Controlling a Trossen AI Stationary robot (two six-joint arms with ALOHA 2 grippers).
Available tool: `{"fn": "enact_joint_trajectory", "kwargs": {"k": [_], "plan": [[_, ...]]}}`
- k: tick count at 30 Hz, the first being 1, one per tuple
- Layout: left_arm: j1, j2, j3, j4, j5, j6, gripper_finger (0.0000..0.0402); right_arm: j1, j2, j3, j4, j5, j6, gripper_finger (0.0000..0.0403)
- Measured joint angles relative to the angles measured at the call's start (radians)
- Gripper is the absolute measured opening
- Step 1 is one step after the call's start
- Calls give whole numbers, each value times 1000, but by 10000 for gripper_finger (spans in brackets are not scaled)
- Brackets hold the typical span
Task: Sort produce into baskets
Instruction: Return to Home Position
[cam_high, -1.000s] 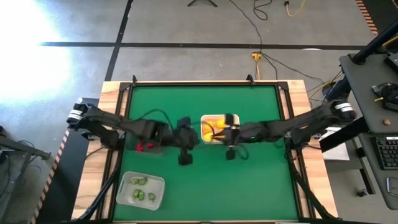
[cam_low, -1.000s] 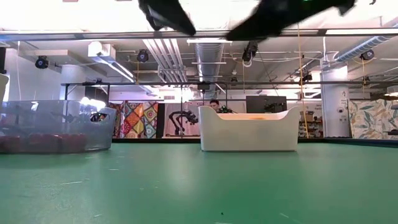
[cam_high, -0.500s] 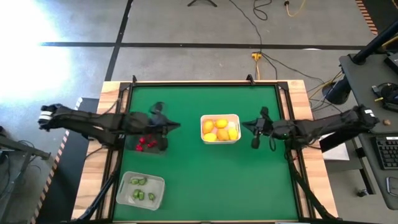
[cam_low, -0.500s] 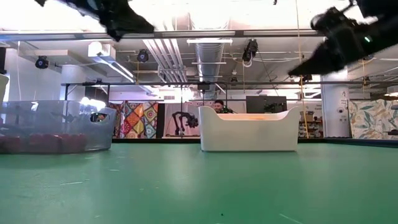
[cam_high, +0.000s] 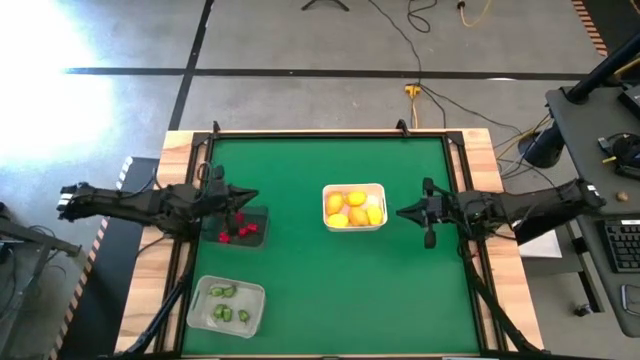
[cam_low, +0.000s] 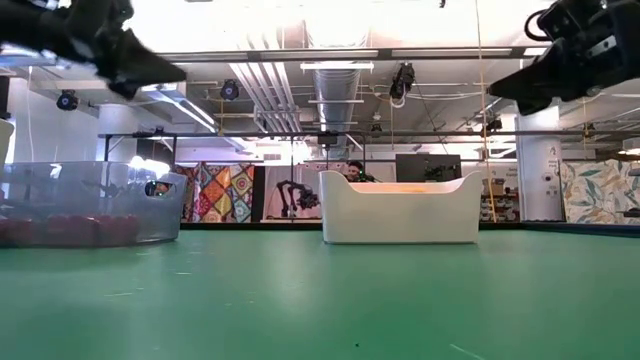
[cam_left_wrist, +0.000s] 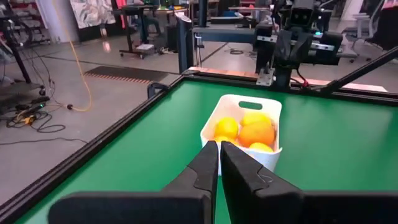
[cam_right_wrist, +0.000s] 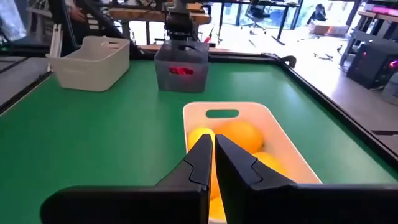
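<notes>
Three baskets stand on the green table. The white basket (cam_high: 354, 207) at the middle holds several yellow-orange rounds (cam_left_wrist: 249, 132). The dark see-through basket (cam_high: 241, 227) to its left holds small red pieces (cam_high: 236, 232). The clear basket (cam_high: 226, 304) near the front left corner holds green pieces (cam_high: 228, 303). My left gripper (cam_high: 250, 197) hovers shut above the dark basket's far side, pointing level at the white basket. My right gripper (cam_high: 402, 212) hovers shut just right of the white basket, pointing level at it. Neither holds anything.
Bare green table (cam_high: 330, 290) stretches in front of and behind the white basket. A raised dark rim (cam_high: 330, 135) on a wooden frame borders the table. Beyond the far edge lie cables (cam_high: 415, 95) on the floor; a desk (cam_high: 600, 130) stands to the right.
Both arms have drawn back from the middle of the table, the left toward the left edge and the right toward the right edge, sinking a little. Their grippers have tipped from a downward slant to nearly level. The baskets and produce have stayed put.
</notes>
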Motion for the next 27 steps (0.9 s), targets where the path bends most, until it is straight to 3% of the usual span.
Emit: {"fn": "enact_joint_trajectory", "kwargs": {"k": [12,20,27], "plan": [[0,-454,-178,-126,18,11,2,0,-94,-65,-43,-51,78,13],[-1,-456,-263,12,81,25,2,-2,-102,-205,188,-114,79,13],[0,-445,-334,123,97,44,2,-9,-114,-205,136,-108,75,13]]}}
